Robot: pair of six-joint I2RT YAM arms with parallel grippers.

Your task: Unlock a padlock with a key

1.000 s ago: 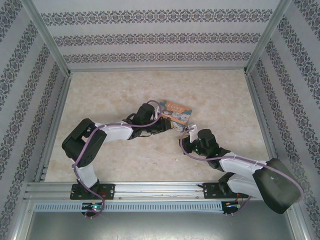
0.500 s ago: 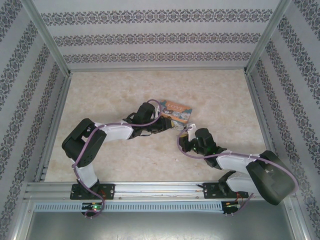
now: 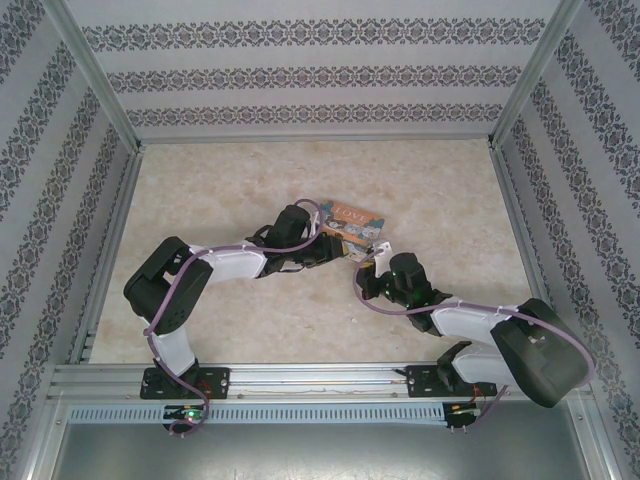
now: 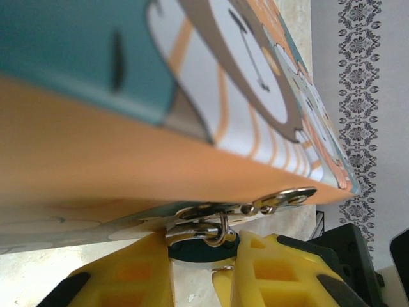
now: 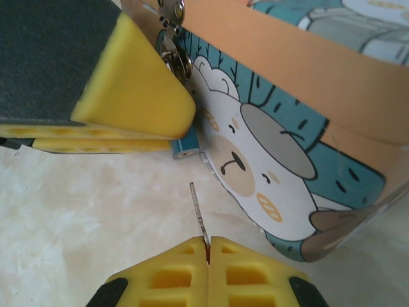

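Note:
The padlock (image 4: 199, 251) is tiny, with a teal body and a silver shackle hooked through the hasp (image 4: 281, 199) of the orange cartoon tin box (image 4: 128, 160). My left gripper (image 4: 203, 247) is shut on the padlock's body, one yellow finger on each side. In the right wrist view the padlock's lower end (image 5: 186, 148) pokes out beneath the left gripper's yellow finger (image 5: 137, 96). My right gripper (image 5: 208, 242) is shut on the key (image 5: 199, 214), a thin metal sliver pointing up toward the padlock with a small gap between them.
The tin box (image 3: 350, 221) lies mid-table with both grippers against its near edge, the left gripper (image 3: 337, 252) and the right gripper (image 3: 374, 263) close together. Patterned walls enclose the table (image 3: 200, 190) on three sides.
The right arm has crept left and forward, bringing its gripper and key closer to the box's near corner. The left arm has stayed put.

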